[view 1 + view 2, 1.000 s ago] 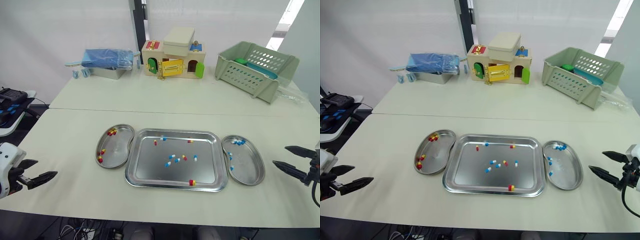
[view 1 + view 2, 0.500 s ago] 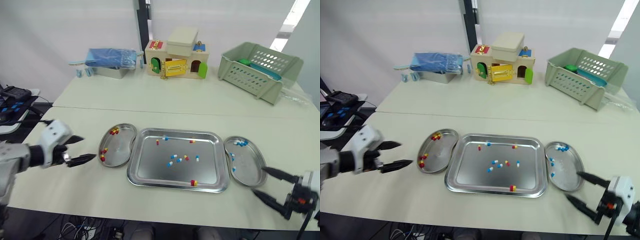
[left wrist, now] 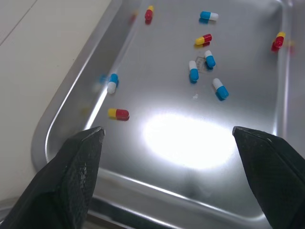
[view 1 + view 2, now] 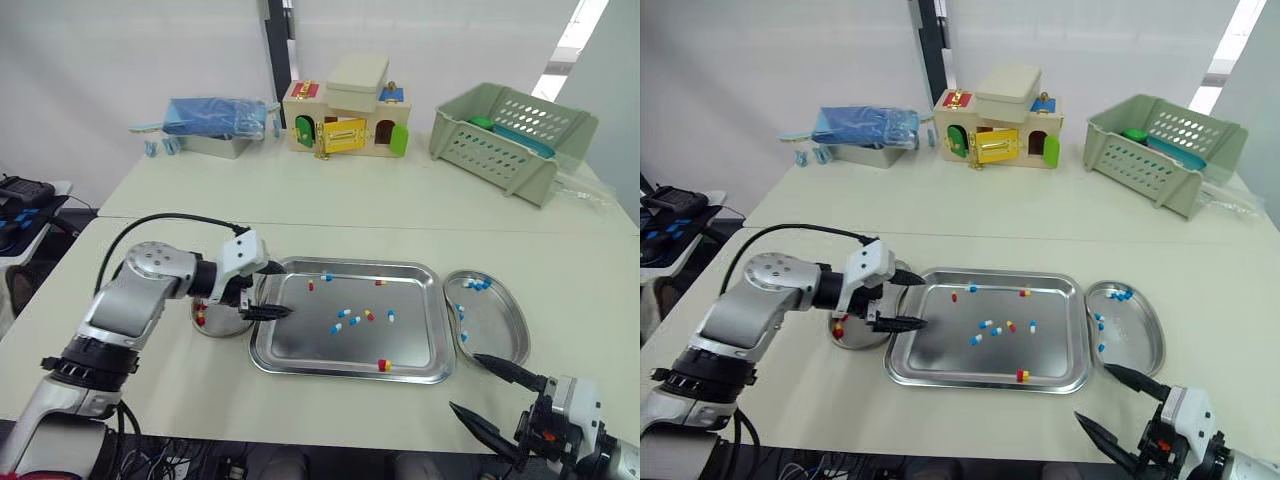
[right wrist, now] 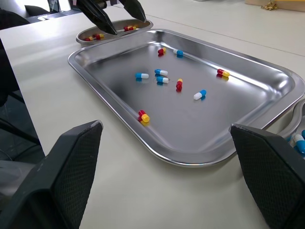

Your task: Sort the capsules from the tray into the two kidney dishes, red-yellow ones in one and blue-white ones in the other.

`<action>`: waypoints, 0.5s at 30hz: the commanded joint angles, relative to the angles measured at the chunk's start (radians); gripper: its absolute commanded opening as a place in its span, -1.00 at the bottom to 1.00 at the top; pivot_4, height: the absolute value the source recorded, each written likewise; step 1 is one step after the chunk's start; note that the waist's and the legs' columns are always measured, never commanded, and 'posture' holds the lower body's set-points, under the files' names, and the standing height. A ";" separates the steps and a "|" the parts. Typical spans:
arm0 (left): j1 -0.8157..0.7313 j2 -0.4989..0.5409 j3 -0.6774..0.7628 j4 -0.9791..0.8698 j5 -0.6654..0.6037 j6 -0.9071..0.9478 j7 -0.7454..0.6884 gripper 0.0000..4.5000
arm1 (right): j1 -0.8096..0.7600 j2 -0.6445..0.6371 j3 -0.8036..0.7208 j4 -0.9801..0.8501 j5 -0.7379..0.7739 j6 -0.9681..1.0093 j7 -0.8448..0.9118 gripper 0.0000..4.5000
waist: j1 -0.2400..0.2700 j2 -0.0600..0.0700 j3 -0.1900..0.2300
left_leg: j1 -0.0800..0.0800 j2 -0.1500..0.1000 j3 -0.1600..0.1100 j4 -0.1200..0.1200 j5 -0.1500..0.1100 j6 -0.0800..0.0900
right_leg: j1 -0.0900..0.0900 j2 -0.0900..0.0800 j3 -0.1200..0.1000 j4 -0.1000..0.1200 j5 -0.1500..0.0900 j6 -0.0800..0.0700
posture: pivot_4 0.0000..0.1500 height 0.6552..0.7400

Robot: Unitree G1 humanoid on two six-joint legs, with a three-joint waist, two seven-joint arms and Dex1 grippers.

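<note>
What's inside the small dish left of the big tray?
Red-yellow capsules lie in the left kidney dish; the left gripper and its arm hide much of it.

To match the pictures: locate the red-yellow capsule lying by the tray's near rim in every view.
Left eye: red-yellow capsule, by the tray's near rim.
Right eye: same spot.
Left wrist: by the tray wall.
Right wrist: by the tray wall, foremost capsule.
Landmark: the three clustered blue-white capsules.

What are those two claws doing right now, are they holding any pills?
Left gripper: open, empty, above the left end of the tray.
Right gripper: open, empty, in front of the tray's right corner.
</note>
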 commanded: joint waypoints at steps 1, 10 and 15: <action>-0.057 -0.040 -0.024 0.058 0.033 -0.033 0.004 0.98 | 0.009 0.012 0.020 -0.060 -0.002 -0.016 -0.042 1.00 | 0.000 0.000 0.000 | 0.000 0.000 0.000 0.000 0.000 0.000 | 0.000 0.000 0.000 0.000 0.000 0.000 | 1.00 1.00; -0.113 -0.084 -0.050 0.193 0.102 -0.106 -0.007 0.98 | 0.048 0.022 0.068 -0.090 -0.014 -0.036 -0.100 1.00 | -0.003 0.000 0.000 | 0.000 0.000 -0.001 0.000 0.000 0.000 | 0.000 0.000 0.000 0.000 0.000 0.000 | 1.00 1.00; -0.135 -0.099 -0.049 0.263 0.131 -0.147 -0.011 0.98 | 0.072 0.020 0.095 -0.088 -0.028 -0.058 -0.106 1.00 | -0.001 0.000 0.000 | 0.000 0.000 -0.001 0.000 0.000 0.000 | 0.000 0.000 -0.001 0.000 0.000 0.000 | 1.00 1.00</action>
